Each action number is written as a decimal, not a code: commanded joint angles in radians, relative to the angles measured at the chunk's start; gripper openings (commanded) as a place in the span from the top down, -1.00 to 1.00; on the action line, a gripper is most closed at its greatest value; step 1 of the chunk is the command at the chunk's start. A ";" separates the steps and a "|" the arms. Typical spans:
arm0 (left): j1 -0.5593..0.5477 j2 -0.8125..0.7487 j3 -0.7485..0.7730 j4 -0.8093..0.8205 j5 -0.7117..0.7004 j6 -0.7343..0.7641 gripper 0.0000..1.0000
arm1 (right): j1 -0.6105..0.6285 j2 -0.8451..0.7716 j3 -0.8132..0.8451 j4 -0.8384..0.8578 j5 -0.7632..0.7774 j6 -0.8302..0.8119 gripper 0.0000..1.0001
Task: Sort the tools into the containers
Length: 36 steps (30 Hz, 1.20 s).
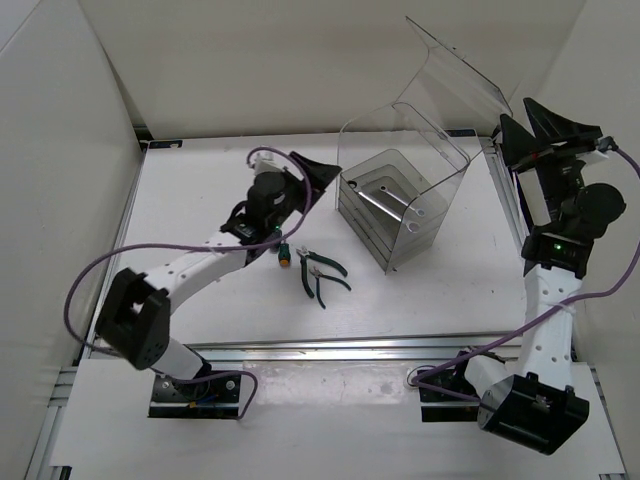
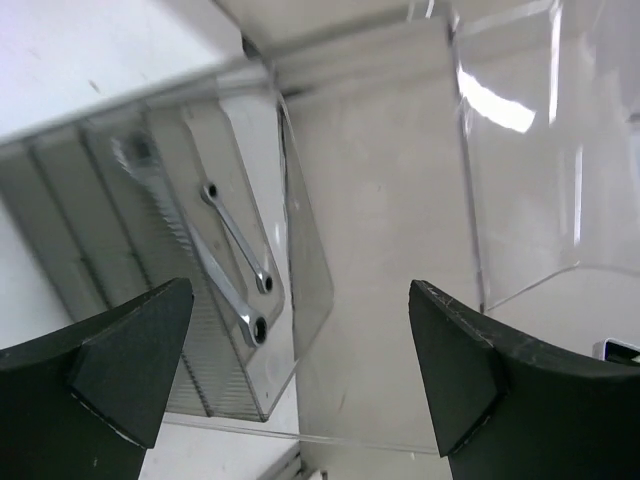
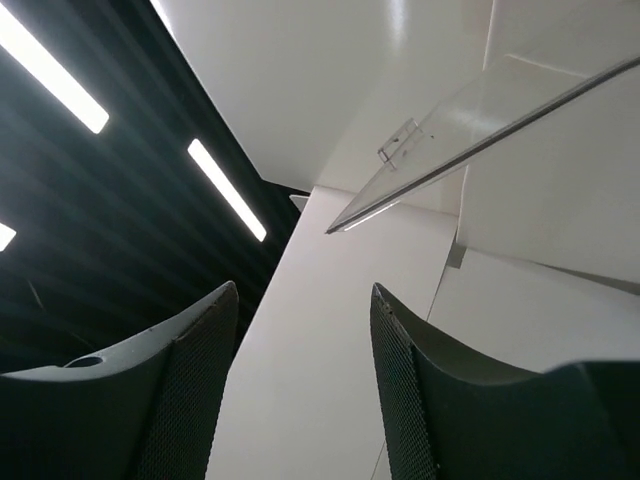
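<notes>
The white worktop (image 1: 200, 180) carries a tall clear plastic bin (image 1: 450, 175), which stands right of centre in the top view. Its rounded lid (image 1: 455, 65) is swung up and back, leaving the front open.

The left arm reaches across the worktop toward the bin's open side. Its pincer (image 2: 300, 380) is spread wide with nothing between the fingers and faces the bin's stepped inside. The right arm stands upright just right of the bin. Its pincer (image 3: 300, 400) is raised beside the lid with the fingers apart and nothing gripped. The lid's edge runs across the wrist view beyond them.

Dark-green-handled pliers (image 1: 322, 273) lie flat on the worktop to the left of the bin, on the side toward the arm bases and apart from it.

Inside the bin, a long silver wrench (image 2: 190, 240) and a shorter silver wrench (image 2: 237, 238) lie side by side on the stepped grey trays. Which step each rests on cannot be told.

Further left of the bin than the pliers lies a green-handled stubby screwdriver (image 1: 286, 254). Another green-handled one (image 1: 276, 236) sits just beside it, partly under the left arm.
</notes>
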 commanded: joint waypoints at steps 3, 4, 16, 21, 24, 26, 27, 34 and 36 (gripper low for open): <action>0.112 -0.189 -0.160 -0.070 -0.038 0.015 -0.98 | -0.007 -0.012 0.236 -0.220 -0.110 -0.028 -0.13; 0.122 -0.224 -0.176 -0.079 -0.035 0.013 -0.98 | -0.005 0.016 0.286 -0.257 -0.126 -0.077 -0.13; 0.285 -0.384 -0.281 -0.193 0.073 0.079 -0.98 | -0.007 0.258 0.969 -1.142 -0.022 -0.922 -0.21; 0.333 -0.404 -0.286 -0.214 0.165 0.092 -0.98 | 0.000 0.307 0.914 -1.075 -0.031 -0.980 0.38; 0.342 -0.393 -0.285 -0.211 0.189 0.098 -0.98 | -0.003 0.335 0.926 -1.032 -0.023 -1.039 0.77; 0.343 -0.384 -0.282 -0.199 0.212 0.092 -0.98 | -0.003 0.347 0.926 -1.023 -0.009 -1.063 0.97; 0.345 -0.366 -0.279 -0.185 0.226 0.089 -0.98 | -0.003 0.356 0.923 -1.001 -0.009 -1.075 1.00; 0.340 -0.306 -0.243 -0.174 0.287 0.084 -0.98 | 0.012 0.427 0.886 -0.934 -0.069 -1.063 1.00; 0.340 -0.298 -0.243 -0.171 0.287 0.082 -0.98 | 0.021 0.439 0.877 -0.927 -0.077 -1.069 0.97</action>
